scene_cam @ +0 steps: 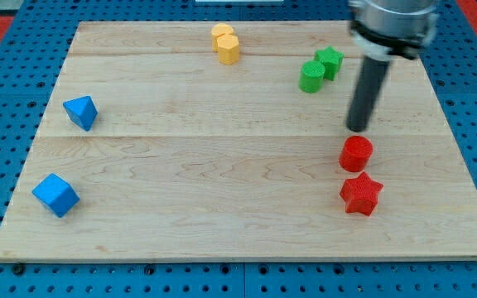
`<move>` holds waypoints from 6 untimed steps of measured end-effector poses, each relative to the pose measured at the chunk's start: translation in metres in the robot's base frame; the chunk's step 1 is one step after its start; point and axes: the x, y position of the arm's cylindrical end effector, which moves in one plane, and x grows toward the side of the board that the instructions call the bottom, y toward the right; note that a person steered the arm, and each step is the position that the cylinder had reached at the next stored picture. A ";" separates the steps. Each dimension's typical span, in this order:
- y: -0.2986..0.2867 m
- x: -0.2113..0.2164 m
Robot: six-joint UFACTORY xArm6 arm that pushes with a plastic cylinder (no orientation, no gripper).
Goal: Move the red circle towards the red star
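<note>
The red circle (356, 153) sits at the right of the wooden board (222, 165). The red star (361, 194) lies just below it, with a thin gap between them. My tip (358, 129) is just above the red circle, close to its upper edge; I cannot tell whether it touches. The dark rod rises from there to the view's top right.
A green star (330, 60) and a green block (311, 76) sit together at the upper right, left of the rod. Two yellow blocks (226, 43) touch at the top centre. A blue block (81, 112) and a blue cube (55, 195) lie at the left.
</note>
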 end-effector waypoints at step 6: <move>-0.071 0.031</move>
